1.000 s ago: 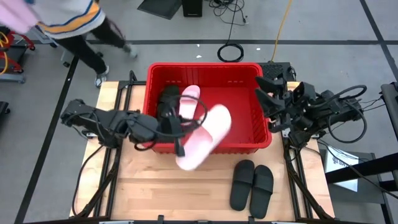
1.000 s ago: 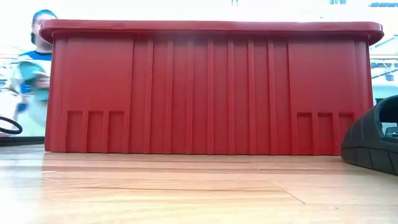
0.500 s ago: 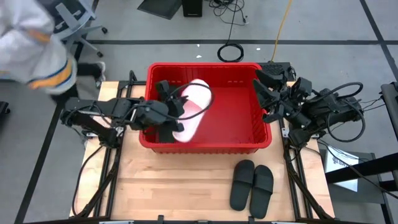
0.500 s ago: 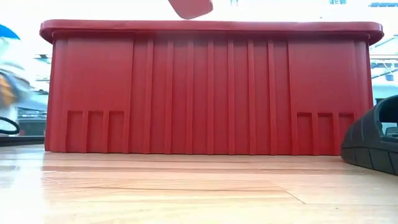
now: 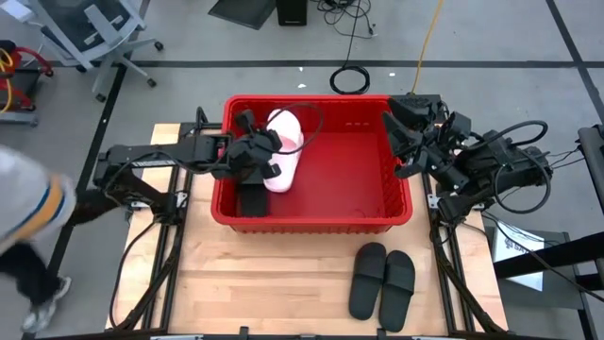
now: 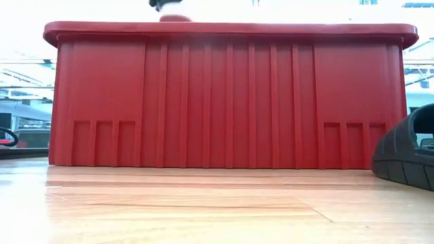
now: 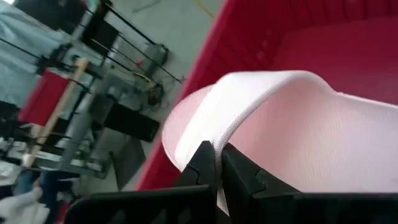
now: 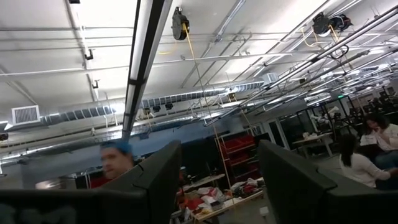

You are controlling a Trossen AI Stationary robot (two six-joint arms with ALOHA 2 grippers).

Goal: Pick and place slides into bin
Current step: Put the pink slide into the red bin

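Since half a second ago, the left gripper [image 5: 267,154] has carried the pale pink slide [image 5: 283,151] further toward the far left corner of the bin [image 5: 401,161], and the person [image 5: 28,227] has gone from the far left of the high view to the left edge beside the table [image 5: 283,293].

Now the left gripper is over the left part of the bin, and in the left wrist view its fingers [image 7: 208,163] are clenched on the edge of the pale pink slide [image 7: 298,137], which hangs above the red floor. One black slide [image 5: 253,200] lies inside the bin against its near wall, just under the left arm.

Two black slides [image 5: 382,280] lie side by side on the table, in front of the right near corner of the bin and apart from it. In the low view one of them [image 6: 407,152] shows at the right edge beside the bin [image 6: 230,95].

The right gripper [image 5: 404,142] waits above the right rim of the bin, its fingers [image 8: 292,180] spread apart and holding nothing.
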